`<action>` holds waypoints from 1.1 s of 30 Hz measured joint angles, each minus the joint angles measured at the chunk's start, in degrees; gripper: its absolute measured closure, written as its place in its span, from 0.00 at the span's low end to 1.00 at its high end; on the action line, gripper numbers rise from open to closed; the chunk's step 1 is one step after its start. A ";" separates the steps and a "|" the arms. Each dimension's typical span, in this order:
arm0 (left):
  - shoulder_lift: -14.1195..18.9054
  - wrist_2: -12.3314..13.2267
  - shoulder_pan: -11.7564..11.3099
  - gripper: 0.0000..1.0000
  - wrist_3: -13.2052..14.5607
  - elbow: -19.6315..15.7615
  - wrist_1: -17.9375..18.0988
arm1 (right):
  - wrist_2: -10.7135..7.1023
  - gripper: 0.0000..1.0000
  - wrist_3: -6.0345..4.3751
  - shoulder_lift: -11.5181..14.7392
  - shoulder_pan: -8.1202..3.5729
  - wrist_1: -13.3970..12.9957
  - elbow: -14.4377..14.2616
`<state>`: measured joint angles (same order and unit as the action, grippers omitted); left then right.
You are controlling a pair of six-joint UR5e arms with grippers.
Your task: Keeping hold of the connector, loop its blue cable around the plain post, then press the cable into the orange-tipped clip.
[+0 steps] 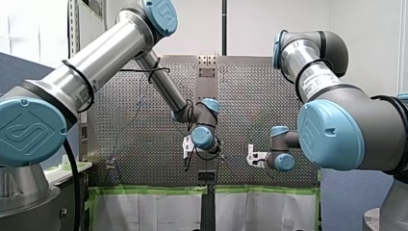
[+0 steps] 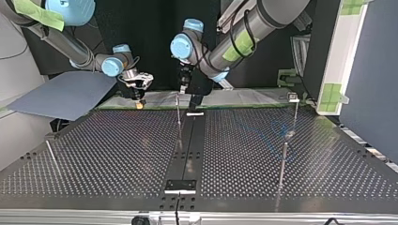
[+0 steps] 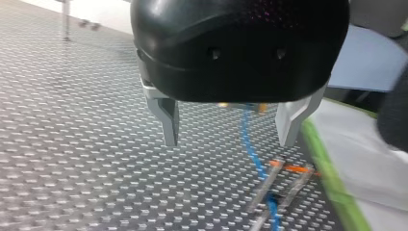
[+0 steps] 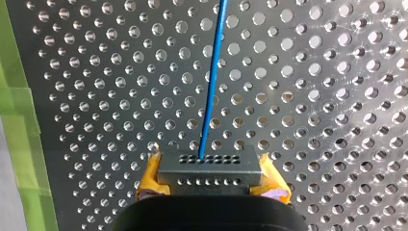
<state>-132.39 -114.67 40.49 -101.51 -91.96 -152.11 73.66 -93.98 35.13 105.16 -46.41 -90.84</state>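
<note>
Right jaws are clenching the connector (image 4: 209, 169) with its blue cable (image 4: 212, 86)
Left jaws are hanging released over the cable, near the clip (image 3: 288, 168)

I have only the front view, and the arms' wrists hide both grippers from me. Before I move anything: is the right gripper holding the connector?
Observer: Yes. In the right wrist view the right gripper has its yellow pads shut on the dark grey connector block, one pad on each side of it.
Operator: And the left gripper?
Observer: The left gripper is open, with nothing between its metal fingers.
Operator: Where does the cable run?
Observer: The thin blue cable leaves the connector's face and runs across the perforated metal table. In the left wrist view it reaches the orange-tipped clip ahead of that gripper. I cannot tell whether it is seated there.
</note>
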 joint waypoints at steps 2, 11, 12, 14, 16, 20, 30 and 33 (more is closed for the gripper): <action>1.32 -0.46 -0.08 0.00 -0.63 -1.31 1.33 | 0.01 1.00 0.01 0.00 0.00 -0.01 -0.01; 6.81 -3.09 -0.71 0.00 -2.97 -6.80 6.83 | 0.00 1.00 0.09 0.00 -0.15 0.02 -0.01; 7.34 -3.14 -0.77 0.00 -3.19 -7.35 7.33 | 0.00 1.00 0.09 0.00 -0.16 0.03 0.00; 8.53 -3.29 -0.86 0.00 -3.64 -8.52 8.13 | 0.00 1.00 0.09 0.00 -0.17 0.05 0.00; 9.51 -3.39 -0.91 0.00 -3.83 -9.51 8.30 | 0.00 1.00 0.09 0.00 -0.18 0.07 0.00; 11.72 -3.29 -0.92 0.00 -4.06 -11.72 8.37 | 0.01 1.00 0.09 0.00 -0.20 0.21 -0.01; 17.35 -3.17 -0.92 0.00 -4.17 -17.35 8.23 | 1.46 1.00 0.65 0.49 -1.03 1.64 -0.01; 19.03 -3.31 -0.92 0.00 -4.14 -19.02 7.88 | 3.00 1.00 1.97 1.81 -1.50 3.13 -0.09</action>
<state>-113.37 -117.97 39.58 -105.65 -110.98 -144.23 76.65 -92.01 36.93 103.66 -43.27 -90.93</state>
